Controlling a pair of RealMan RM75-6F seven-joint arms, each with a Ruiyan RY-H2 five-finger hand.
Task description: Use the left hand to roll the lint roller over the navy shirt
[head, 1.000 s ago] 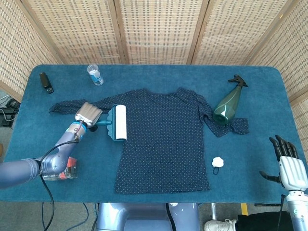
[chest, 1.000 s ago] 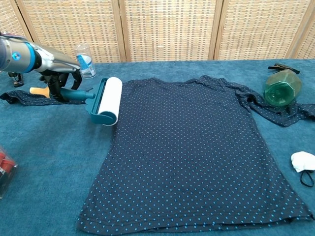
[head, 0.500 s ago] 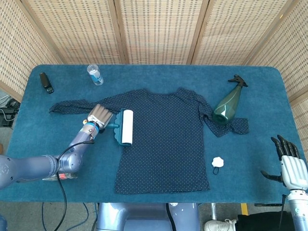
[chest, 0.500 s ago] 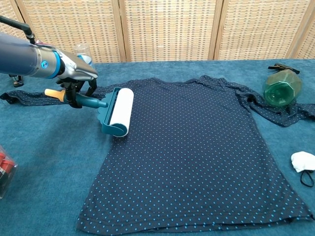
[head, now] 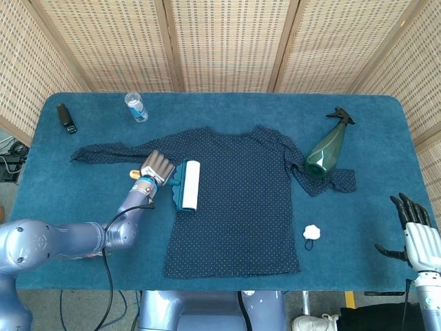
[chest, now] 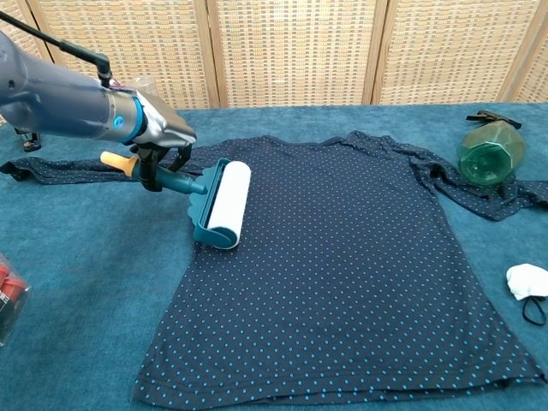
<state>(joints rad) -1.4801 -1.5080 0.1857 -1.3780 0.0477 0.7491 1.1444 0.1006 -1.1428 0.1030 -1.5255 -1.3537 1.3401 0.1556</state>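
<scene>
The navy dotted shirt point(head: 238, 200) point(chest: 342, 257) lies flat across the middle of the blue table. A lint roller point(head: 188, 185) point(chest: 224, 205) with a teal frame and white roll rests on the shirt's left side. My left hand point(head: 155, 168) point(chest: 158, 154) grips its teal handle, whose orange tip pokes out behind the hand. At the table's front right corner my right hand point(head: 415, 238) hangs open, holding nothing, far from the shirt.
A green spray bottle point(head: 329, 150) point(chest: 486, 150) lies on the shirt's right sleeve. A white cloth wad point(head: 313, 232) point(chest: 527, 281) sits front right. A small water bottle point(head: 136, 107) and a black object point(head: 66, 118) stand at the back left. A red-topped container point(chest: 7, 291) is front left.
My left hand has pushed the lint roller to the right, from the shirt's left edge onto the fabric. The right hand has barely moved.
</scene>
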